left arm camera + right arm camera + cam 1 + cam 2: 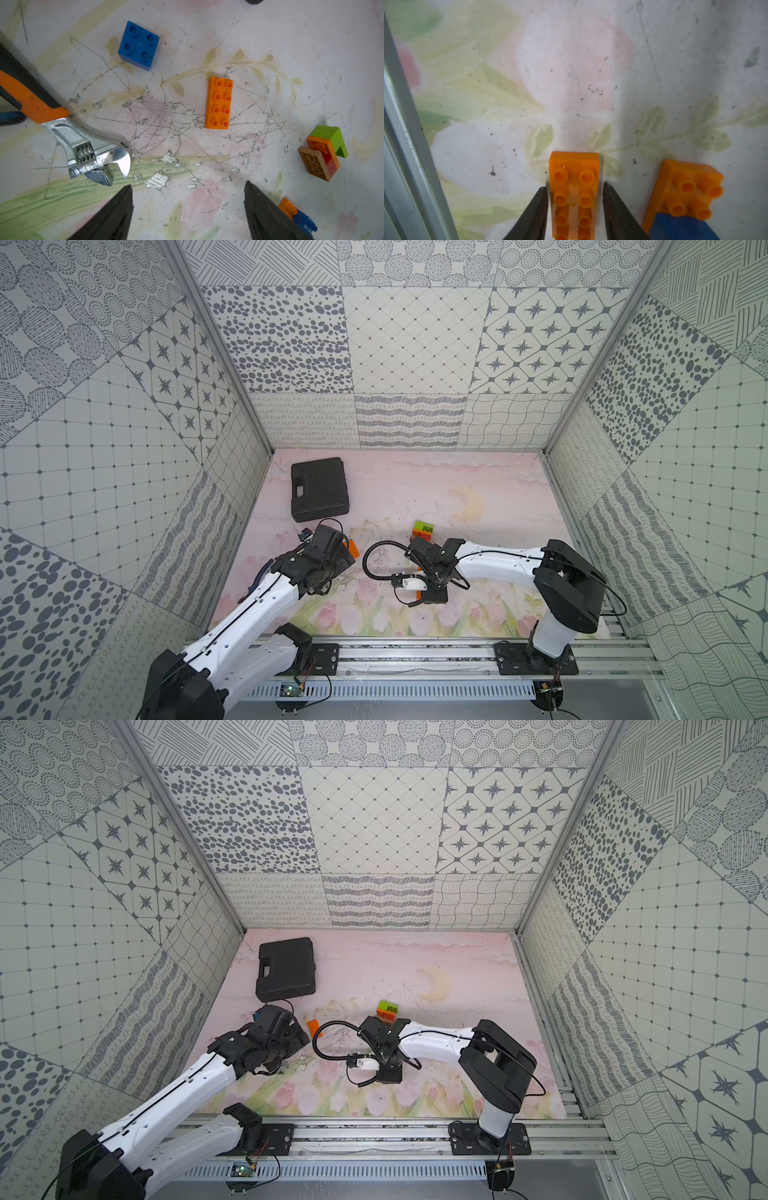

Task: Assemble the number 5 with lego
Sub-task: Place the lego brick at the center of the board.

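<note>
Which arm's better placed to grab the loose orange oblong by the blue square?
Left, probably. The left gripper is open with that orange oblong just ahead, unobstructed. The right gripper straddles another orange brick, jaws slightly apart.

The bench (507, 485) is pale pink, painted with clouds, a yellow crescent moon and, low in both top views, pink tulips on green leaves; grey scratches cross it. The walls (415, 344) are white patchwork printed with grey dots, stars, grids and waves. The case (319, 489) is black. The wrench (89, 149) has an orange-and-black handle and a silver head. There is a blue square brick (138, 44), an orange oblong brick (219, 102), a green, orange, red and brown cluster (324, 151), and an orange piece (685, 191) on blue.
</note>
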`<control>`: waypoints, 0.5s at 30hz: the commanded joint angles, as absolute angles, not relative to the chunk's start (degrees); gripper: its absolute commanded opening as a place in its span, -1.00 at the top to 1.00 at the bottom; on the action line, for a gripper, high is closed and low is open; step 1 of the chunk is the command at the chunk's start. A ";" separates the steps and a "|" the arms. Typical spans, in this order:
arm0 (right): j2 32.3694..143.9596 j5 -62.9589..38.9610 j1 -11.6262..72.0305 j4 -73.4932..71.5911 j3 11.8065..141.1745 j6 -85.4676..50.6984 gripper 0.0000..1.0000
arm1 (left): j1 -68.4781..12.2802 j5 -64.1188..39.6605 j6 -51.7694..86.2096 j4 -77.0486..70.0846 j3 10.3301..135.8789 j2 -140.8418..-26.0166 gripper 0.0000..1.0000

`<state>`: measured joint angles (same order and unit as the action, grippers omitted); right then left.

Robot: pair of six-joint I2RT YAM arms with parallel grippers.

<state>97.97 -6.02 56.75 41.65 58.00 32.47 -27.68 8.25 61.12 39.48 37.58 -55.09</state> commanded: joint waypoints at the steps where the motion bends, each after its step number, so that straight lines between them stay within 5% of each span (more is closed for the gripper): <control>1: 94.75 -7.30 56.56 40.92 57.22 32.77 -0.03 | -27.33 8.48 59.07 39.90 39.21 -56.65 -0.75; 8: 85.49 -7.48 56.69 40.26 58.28 26.14 -0.13 | -27.25 7.54 55.66 38.72 41.98 -61.43 -0.75; 15: 75.36 -1.11 56.25 21.37 52.52 -3.23 -0.24 | -24.81 5.29 51.08 38.98 50.39 -77.06 -0.52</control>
